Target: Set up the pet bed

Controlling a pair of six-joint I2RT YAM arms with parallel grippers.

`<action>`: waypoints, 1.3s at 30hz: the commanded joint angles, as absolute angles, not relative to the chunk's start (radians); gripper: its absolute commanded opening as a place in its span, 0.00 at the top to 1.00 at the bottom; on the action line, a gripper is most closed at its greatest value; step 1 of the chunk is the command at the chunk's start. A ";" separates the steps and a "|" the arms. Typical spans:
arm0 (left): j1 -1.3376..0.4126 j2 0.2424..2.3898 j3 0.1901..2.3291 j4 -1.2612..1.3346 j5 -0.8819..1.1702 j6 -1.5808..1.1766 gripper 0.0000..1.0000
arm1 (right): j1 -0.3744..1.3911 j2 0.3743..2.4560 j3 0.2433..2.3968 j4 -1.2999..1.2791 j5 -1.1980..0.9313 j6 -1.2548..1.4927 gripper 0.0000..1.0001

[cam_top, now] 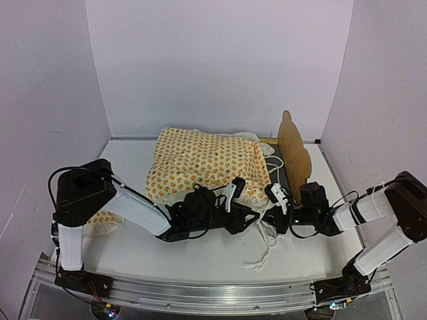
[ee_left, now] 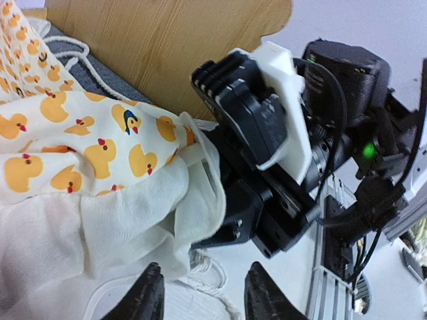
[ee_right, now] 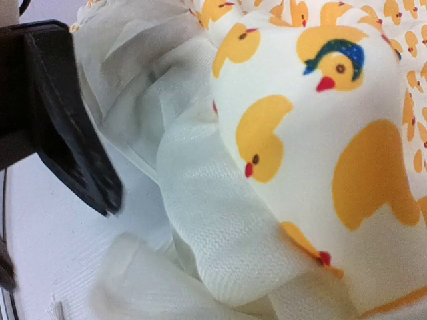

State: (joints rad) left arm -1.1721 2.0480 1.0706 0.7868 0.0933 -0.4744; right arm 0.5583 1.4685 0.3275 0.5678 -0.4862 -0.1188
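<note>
Item: pet bed (cam_top: 294, 159). It had a light plywood frame with visible grain and a wavy headboard with rounded ears that stood upright. The base was dark grey fabric. It sat at the back of the white table (cam_top: 200, 270), and most of it was hidden.

Covering: mattress cover (cam_top: 200, 161). This was cream cloth printed with orange ducks and edged with a gauzy, crinkled ruffle. It lay heaped and rumpled over the frame, so only the headboard and a strip of the grey base showed.

Tools: the left gripper (ee_left: 205, 295) was low at the cover's near edge. Its black fingers were parted with nothing between them. The right gripper (cam_top: 277, 195) was just beside the headboard. It was clenched, and a corner of the ruffle was drawn up into its fingers.

Surroundings: white cord ties (cam_top: 264, 248) trailed loose on the table below the grippers. A small matching pillow (cam_top: 100, 224) lay at the near left, partly under the left arm. Plain pale walls enclosed three sides.
</note>
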 commanded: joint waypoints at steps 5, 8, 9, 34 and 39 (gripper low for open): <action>-1.184 1.888 0.746 1.082 0.199 -0.084 0.41 | 0.527 1.486 0.399 0.633 -0.593 -0.084 1.00; -1.178 2.011 0.732 1.237 0.208 0.024 0.60 | 0.527 1.494 0.414 0.632 -0.620 -0.076 1.00; -1.170 2.064 0.768 1.242 0.209 0.054 0.69 | 0.527 1.495 0.417 0.631 -0.623 -0.075 1.00; -1.120 2.295 1.059 1.347 -0.018 0.118 0.88 | 0.525 1.479 0.422 0.621 -0.618 -0.072 1.00; -1.120 2.289 1.060 1.348 0.055 0.162 0.82 | 0.525 1.477 0.425 0.621 -0.623 -0.074 1.00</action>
State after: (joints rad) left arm -1.1275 2.3547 1.0576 1.2678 0.0113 0.1116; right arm 0.5278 1.4971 0.3862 0.5854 -0.6060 -0.0807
